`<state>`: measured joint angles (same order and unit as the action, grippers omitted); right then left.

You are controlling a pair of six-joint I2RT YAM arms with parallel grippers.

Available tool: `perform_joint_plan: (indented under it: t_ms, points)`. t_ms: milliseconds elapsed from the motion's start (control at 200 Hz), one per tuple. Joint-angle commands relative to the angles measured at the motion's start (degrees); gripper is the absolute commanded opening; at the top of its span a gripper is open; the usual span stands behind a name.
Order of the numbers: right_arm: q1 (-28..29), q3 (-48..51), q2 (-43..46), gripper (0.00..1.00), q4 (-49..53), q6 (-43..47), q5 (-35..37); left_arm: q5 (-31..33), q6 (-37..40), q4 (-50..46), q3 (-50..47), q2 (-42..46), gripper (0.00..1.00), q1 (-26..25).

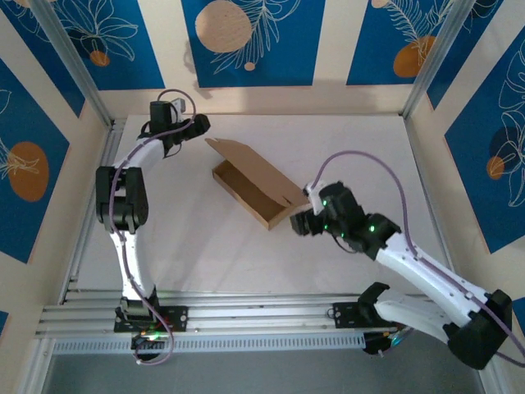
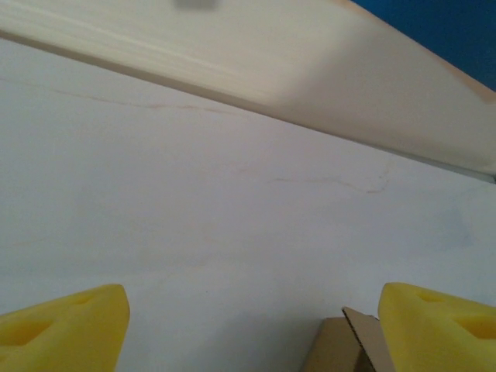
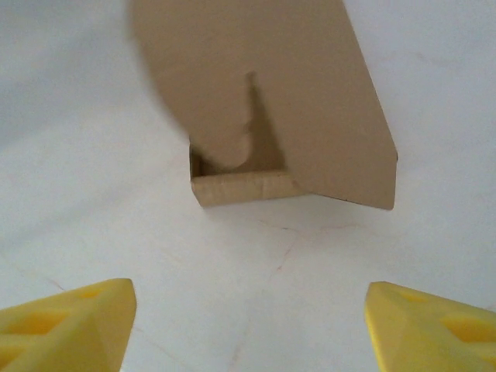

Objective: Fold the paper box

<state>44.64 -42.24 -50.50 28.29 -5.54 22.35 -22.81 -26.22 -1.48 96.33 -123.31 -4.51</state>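
Our shallow brown cardboard mailer box (image 1: 250,187) lies mid-counter, lid flap (image 1: 232,153) raised, between two spread, empty hands: left hand (image 1: 197,125) beyond its far corner, right hand (image 1: 301,222) just off its near end. A one-sided push could, we judge, skid the light box across the smooth white counter (image 1: 205,246). Blue leaf-patterned panels (image 1: 246,41) wall the cell.

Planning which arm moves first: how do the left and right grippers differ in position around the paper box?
The left gripper sits at the far end of the paper box, by its open flap; the right gripper faces its near end. From the left wrist, a box corner lies low beside one finger; from the right wrist, the box's end is centred ahead, bare table between. Both have fingers wide open, gripping nothing.
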Motion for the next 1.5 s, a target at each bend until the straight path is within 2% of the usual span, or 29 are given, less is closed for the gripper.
perform_joint_plan:
  t_ms: [0,135,230,390,460,530,605,780,1125,1185,1276,1491]
  points:
    - [2.16,2.14,0.57,0.82,-7.08,12.99,9.6,-3.66,-2.65,0.43,2.05,-0.88,0.84,-1.35]
    - [0.31,0.9,-7.51,0.84,-13.13,13.94,12.52,-4.84,-3.51,1.87,2.08,-1.05,0.83,-2.04]
    - [-2.1,-0.59,-14.22,0.84,-19.85,14.88,10.26,-6.59,-5.1,3.41,1.62,-1.25,0.82,-2.26]
    - [-6.5,-1.16,-23.06,0.77,-31.26,18.86,6.76,-10.95,-8.37,7.39,-0.87,-1.28,0.8,-2.51]
    - [-9.99,-1.97,-23.58,0.69,-33.42,17.16,1.63,-12.77,-10.0,9.52,-2.75,-0.78,0.79,-2.54]
    - [-13.03,-3.04,-23.02,0.6,-33.34,14.43,-2.88,-14.15,-11.8,11.79,-5.0,0.16,0.78,-2.69]
    - [-16.61,-4.98,-22.45,0.44,-31.84,11.58,-10.48,-14.45,-13.54,13.85,-7.54,1.59,0.75,-2.93]
    - [-24.74,-10.99,-25.19,0.26,-27.01,4.85,-26.5,-17.13,-19.55,19.98,-12.9,4.32,0.7,-4.39]
    - [-30.97,-17.7,-32.33,0.22,-25.19,-7.69,-33.22,-17.05,-32.59,35.21,-26.77,13.79,0.71,-7.27]
    - [-32.36,-17.5,-32.81,0.2,-25.8,-8.84,-34.74,-16.41,-31.7,34.5,-28.4,16.35,0.72,-7.27]
    - [-34.03,-16.66,-33.26,0.13,-27.48,-9.2,-38.62,-13.13,-25.81,27.29,-30.52,21.07,0.77,-6.8]
    - [-34.71,-18.51,-34.54,0.09,-25.29,-3.74,-41.45,-1.23,-16.3,17.27,-38.15,32.1,0.82,-1.45]
